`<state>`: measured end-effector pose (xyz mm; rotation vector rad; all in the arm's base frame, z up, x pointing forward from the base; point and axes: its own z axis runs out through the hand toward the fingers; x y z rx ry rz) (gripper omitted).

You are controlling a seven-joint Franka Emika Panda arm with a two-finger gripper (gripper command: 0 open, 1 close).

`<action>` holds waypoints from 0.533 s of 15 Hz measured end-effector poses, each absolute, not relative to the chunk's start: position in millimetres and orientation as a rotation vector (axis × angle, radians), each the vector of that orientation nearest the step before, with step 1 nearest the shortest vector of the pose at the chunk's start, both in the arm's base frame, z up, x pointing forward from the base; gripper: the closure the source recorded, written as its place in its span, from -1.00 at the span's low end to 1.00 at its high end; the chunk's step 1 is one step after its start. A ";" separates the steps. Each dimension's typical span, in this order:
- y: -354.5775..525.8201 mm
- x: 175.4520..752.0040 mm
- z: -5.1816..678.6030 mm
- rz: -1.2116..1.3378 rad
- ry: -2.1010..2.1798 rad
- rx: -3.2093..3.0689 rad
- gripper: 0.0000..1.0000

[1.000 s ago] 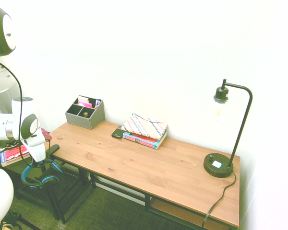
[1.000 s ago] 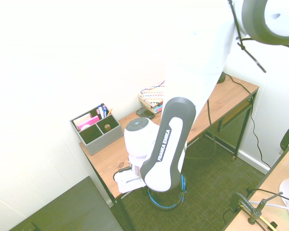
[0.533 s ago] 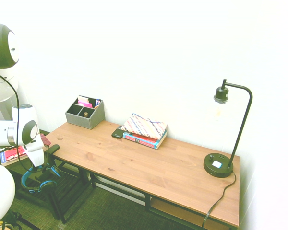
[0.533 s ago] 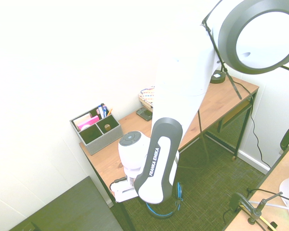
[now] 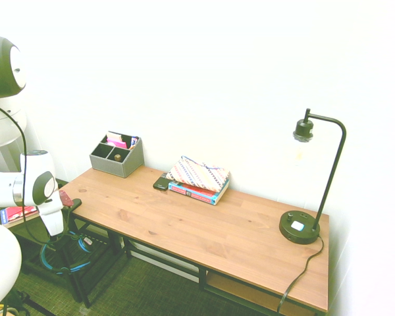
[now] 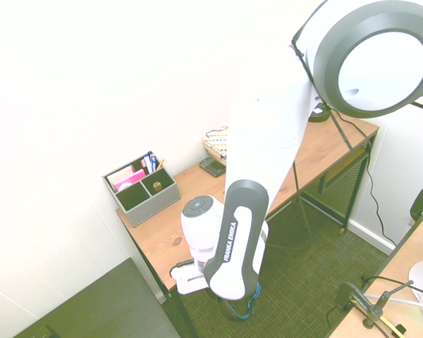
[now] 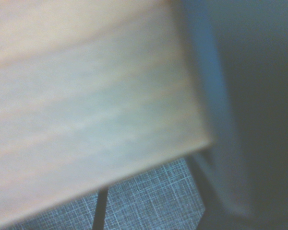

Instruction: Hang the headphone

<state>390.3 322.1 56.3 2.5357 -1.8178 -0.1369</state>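
Note:
The headphone (image 5: 46, 257), with a blue band and black cups, hangs low beside the left end of the wooden desk (image 5: 204, 224), just under my gripper (image 5: 58, 232). I cannot make out whether the fingers still touch it. From the other side, only a blue sliver of the headphone (image 6: 241, 311) shows below my arm, which covers the rest. The blurred wrist view shows the desk's corner (image 7: 86, 110) with carpet below it.
On the desk stand a grey organiser (image 5: 116, 155), a stack of books (image 5: 199, 179) with a dark phone (image 5: 161, 184) beside it, and a black lamp (image 5: 309, 191) at the right end. A red book (image 5: 16, 212) lies left of the arm. Black desk legs cross underneath.
The headphone has dropped lower and swung a little toward the desk's leg. My wrist has come down.

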 end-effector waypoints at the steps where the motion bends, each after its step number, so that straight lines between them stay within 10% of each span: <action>1: 315.4 389.2 65.1 -0.142 -1.799 2.534 -1.00; 8: 227.0 373.7 177.8 -0.058 -1.547 2.638 -1.00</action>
